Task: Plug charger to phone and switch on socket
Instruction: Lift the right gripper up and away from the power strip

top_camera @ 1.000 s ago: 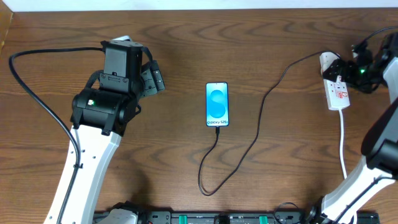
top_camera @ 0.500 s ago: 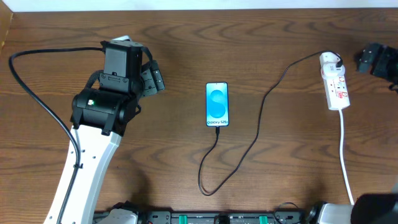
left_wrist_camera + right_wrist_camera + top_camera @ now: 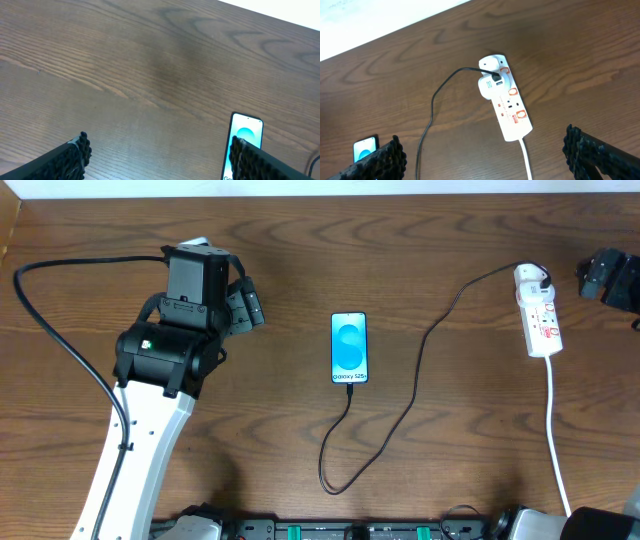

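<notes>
The phone [image 3: 349, 347] lies at the table's middle with its cyan screen lit; it also shows in the left wrist view [image 3: 245, 137] and the right wrist view [image 3: 366, 147]. The black charger cable [image 3: 410, 395] runs from the phone's near end, loops, and reaches the white socket strip [image 3: 538, 315] at the far right, where its plug sits in the strip [image 3: 492, 78]. My left gripper [image 3: 160, 157] is open and empty, left of the phone. My right gripper [image 3: 482, 155] is open and empty, above and apart from the strip; its body shows at the right edge [image 3: 610, 277].
The strip's white cord [image 3: 555, 430] runs toward the table's near edge on the right. The left arm's black cable [image 3: 60, 330] loops over the left side. A white wall edge lies along the far side.
My right gripper has pulled away from the socket strip, to the right and up. The left arm, phone and cable have not moved.
</notes>
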`<state>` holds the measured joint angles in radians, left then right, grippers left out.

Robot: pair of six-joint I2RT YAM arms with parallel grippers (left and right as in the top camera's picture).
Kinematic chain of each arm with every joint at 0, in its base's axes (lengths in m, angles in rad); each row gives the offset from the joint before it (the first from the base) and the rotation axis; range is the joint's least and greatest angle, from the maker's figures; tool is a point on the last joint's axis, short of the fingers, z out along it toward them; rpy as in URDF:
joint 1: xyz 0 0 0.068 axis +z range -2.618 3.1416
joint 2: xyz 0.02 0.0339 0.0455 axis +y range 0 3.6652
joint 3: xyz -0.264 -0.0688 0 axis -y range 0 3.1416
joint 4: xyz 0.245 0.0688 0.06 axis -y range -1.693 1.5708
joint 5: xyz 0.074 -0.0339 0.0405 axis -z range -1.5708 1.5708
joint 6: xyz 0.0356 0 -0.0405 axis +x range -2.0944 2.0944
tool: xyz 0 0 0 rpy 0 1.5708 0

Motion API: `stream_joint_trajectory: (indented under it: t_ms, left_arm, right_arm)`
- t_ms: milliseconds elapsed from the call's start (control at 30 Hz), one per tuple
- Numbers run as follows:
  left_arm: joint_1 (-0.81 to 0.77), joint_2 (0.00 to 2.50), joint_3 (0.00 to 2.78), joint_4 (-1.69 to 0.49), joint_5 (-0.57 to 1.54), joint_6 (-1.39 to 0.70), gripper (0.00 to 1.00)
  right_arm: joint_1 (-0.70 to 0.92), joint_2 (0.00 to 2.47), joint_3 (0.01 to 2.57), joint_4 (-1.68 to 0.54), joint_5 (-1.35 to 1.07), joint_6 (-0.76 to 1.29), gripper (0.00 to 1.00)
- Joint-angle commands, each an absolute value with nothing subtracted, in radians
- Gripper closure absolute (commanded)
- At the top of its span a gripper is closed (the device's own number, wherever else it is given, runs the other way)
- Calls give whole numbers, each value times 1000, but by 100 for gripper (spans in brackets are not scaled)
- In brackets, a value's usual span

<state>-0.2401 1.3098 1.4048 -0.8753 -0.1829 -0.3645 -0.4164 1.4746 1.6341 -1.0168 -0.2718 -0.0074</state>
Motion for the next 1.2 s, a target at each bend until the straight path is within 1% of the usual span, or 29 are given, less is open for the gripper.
stream_joint_trajectory:
  t_ms: [0, 1167]
  left_arm:
    - [-241, 1308, 1411, -878, -196, -352, 10]
    - [-241, 1302, 1411, -897, -196, -352, 10]
  right_arm:
    - [-418, 1466, 1636, -1018, -264, 7, 1]
    - [-418, 1466, 1636, -1018, -264, 7, 1]
